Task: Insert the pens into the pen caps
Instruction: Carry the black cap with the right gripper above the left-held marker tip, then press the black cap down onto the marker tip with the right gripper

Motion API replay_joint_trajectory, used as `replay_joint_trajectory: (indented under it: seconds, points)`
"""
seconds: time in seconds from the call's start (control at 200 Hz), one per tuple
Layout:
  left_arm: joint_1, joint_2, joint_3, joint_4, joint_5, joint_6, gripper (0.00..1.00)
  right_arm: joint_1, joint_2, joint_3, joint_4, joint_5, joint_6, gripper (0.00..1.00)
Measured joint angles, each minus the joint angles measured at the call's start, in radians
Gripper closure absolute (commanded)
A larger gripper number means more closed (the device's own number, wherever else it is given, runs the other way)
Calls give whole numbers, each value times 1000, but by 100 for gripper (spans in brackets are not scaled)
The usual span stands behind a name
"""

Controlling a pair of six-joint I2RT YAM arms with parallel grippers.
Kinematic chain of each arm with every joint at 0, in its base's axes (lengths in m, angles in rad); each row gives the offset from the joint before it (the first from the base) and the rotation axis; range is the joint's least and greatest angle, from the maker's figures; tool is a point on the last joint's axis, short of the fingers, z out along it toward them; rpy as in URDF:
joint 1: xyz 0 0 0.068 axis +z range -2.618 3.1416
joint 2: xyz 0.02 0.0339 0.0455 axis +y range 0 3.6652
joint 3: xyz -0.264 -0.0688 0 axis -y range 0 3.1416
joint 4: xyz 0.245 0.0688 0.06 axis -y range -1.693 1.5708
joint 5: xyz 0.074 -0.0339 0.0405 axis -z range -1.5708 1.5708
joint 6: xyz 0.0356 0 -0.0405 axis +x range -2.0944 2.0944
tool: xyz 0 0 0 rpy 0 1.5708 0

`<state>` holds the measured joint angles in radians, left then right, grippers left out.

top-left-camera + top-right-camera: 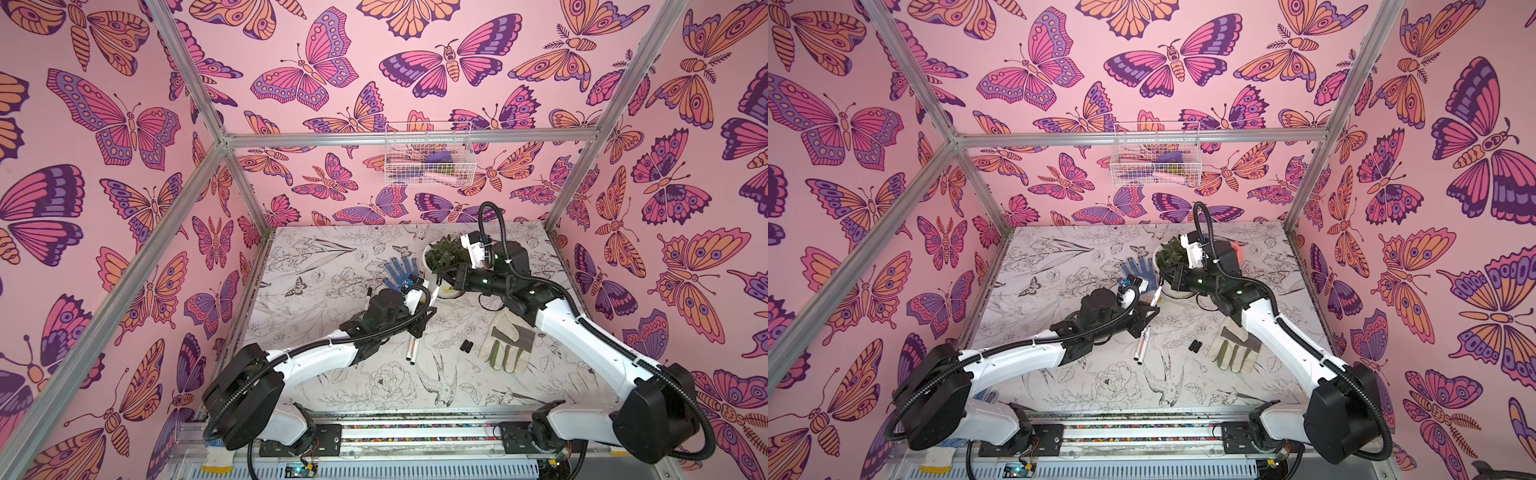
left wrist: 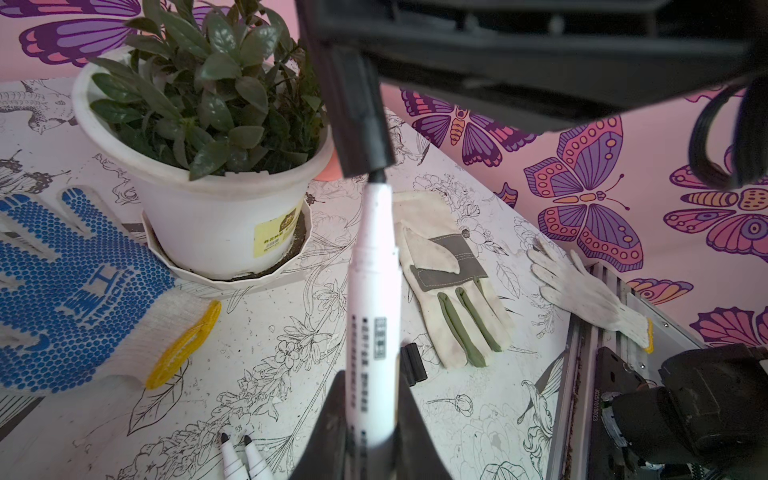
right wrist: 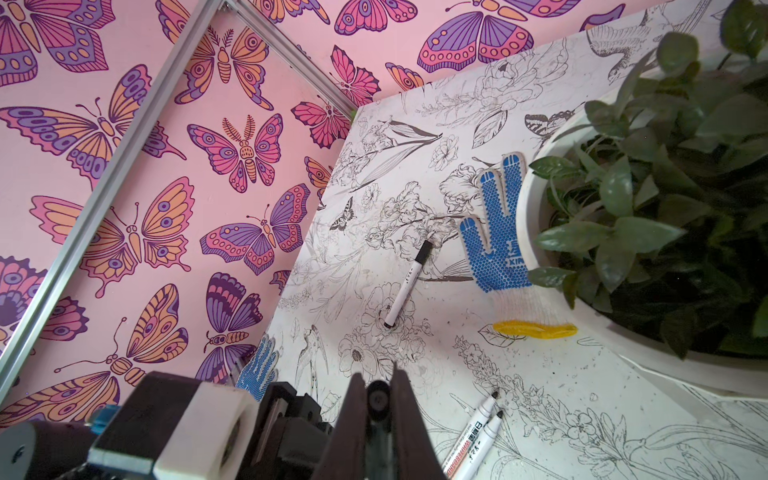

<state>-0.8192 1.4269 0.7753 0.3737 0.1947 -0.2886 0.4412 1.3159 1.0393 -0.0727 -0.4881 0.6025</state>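
Note:
My left gripper [image 2: 370,382] is shut on a white pen [image 2: 374,291] and holds it off the table. Its dark tip sits at the mouth of a black pen cap [image 2: 365,124]. My right gripper [image 3: 378,382] is shut on that cap [image 3: 378,399], next to the plant pot. In both top views the held pen [image 1: 433,296] [image 1: 1155,296] bridges the two grippers. Two uncapped pens [image 1: 412,351] [image 3: 473,436] lie side by side mid-table. Two loose caps [image 1: 467,345] [image 2: 411,365] lie beside a leather glove. A capped pen [image 3: 409,282] lies at the left.
A white pot with a green plant [image 1: 444,262] stands at the back, close behind the right gripper. A blue-dotted glove [image 1: 399,270] lies left of it. A leather glove [image 1: 507,343] and a white knit glove [image 2: 582,286] lie at the right. A wire basket [image 1: 428,153] hangs on the back wall.

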Motion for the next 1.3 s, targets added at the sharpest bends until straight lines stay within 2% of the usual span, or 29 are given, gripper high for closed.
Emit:
replay_joint_trajectory:
  seconds: [0.416, 0.681, 0.872, 1.012, 1.302]
  points:
    - [5, 3, -2, 43, -7, -16, 100, 6, -4, -10, 2, -31, -4, 100]
    - [27, 22, -1, 110, 41, -34, 100, 2, -24, -10, 10, -45, -37, 100]
    - [30, 39, 6, 143, 54, -30, 100, -10, -24, 2, 7, -81, -87, 99]
    - [31, 43, -3, 235, 50, -13, 100, -10, -30, 40, -4, -105, -144, 97]
    - [22, 45, -18, 336, 34, 29, 100, 27, -63, 71, -27, -109, -254, 92]
